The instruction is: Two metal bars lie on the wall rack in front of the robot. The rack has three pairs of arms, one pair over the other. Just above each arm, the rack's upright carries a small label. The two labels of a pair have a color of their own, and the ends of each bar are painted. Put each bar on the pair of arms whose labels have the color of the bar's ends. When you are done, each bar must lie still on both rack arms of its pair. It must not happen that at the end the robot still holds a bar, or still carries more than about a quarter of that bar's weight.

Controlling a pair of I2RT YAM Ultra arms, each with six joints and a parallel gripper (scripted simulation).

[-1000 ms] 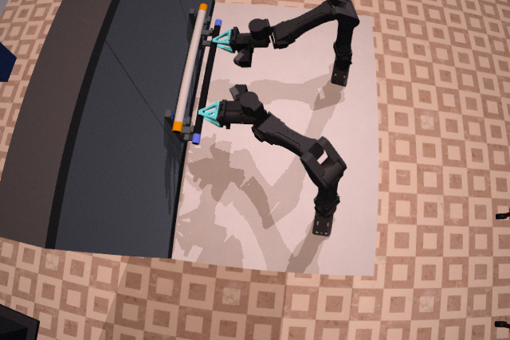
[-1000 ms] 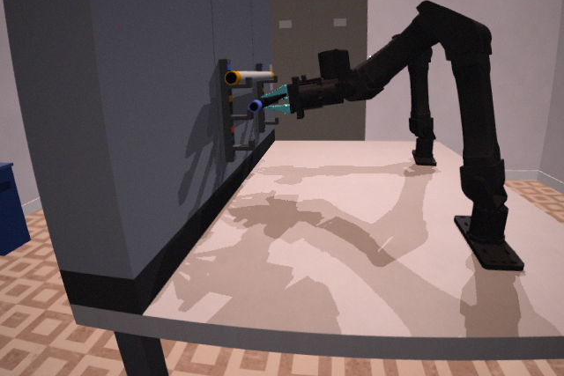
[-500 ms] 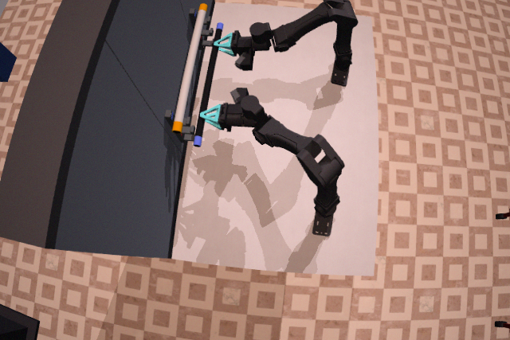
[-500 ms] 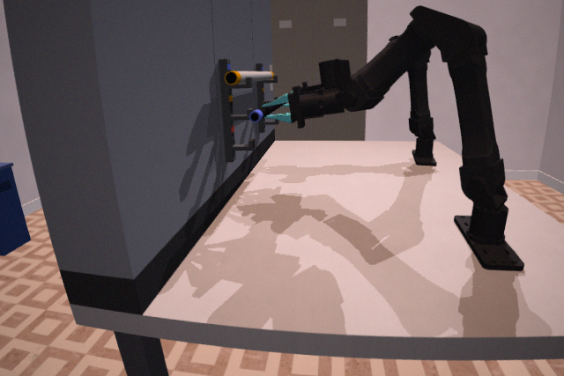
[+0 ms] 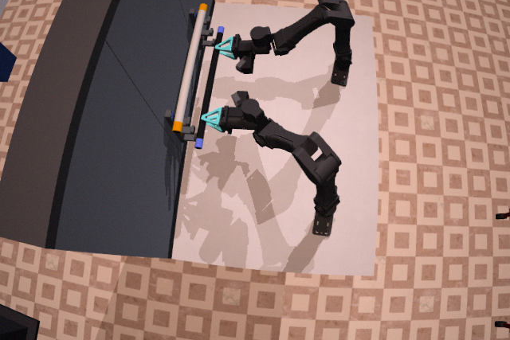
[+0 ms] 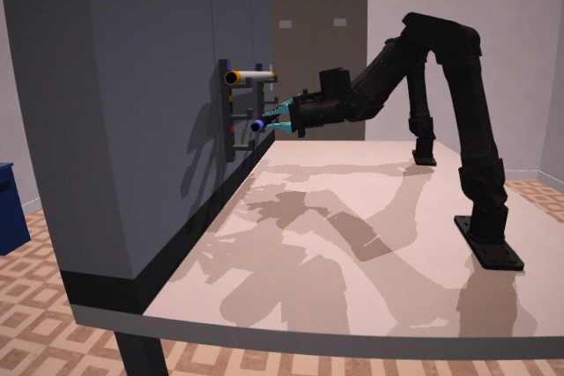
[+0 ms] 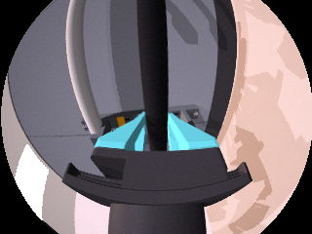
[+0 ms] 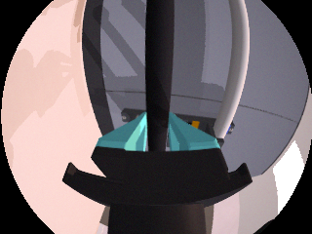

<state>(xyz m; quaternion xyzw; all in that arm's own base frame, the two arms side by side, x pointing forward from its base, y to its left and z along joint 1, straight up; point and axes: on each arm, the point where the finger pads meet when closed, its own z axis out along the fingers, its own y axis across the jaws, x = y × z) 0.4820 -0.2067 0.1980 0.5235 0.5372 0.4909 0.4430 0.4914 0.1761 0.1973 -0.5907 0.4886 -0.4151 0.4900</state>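
Nearest me, the left pincer (image 5: 202,118) (image 6: 264,121) (image 7: 157,117) is pinching the dark bar (image 5: 209,76) (image 6: 257,126) (image 7: 155,63) (image 8: 160,58) by its near end. Farther along, the right pincer (image 5: 217,47) (image 8: 157,116) grips the same bar (a proper two-hander, that). Its blue ends stick out past both grips. The bar hangs off the rack (image 5: 167,113) (image 6: 226,135) (image 7: 197,108) (image 8: 128,113), above the wall-side edge of the table (image 5: 354,245) (image 6: 204,281). The pale, orange-ended bar (image 5: 190,68) (image 6: 255,76) (image 7: 75,54) (image 8: 240,54) lies on the top, blue-labelled pair of rack arms.
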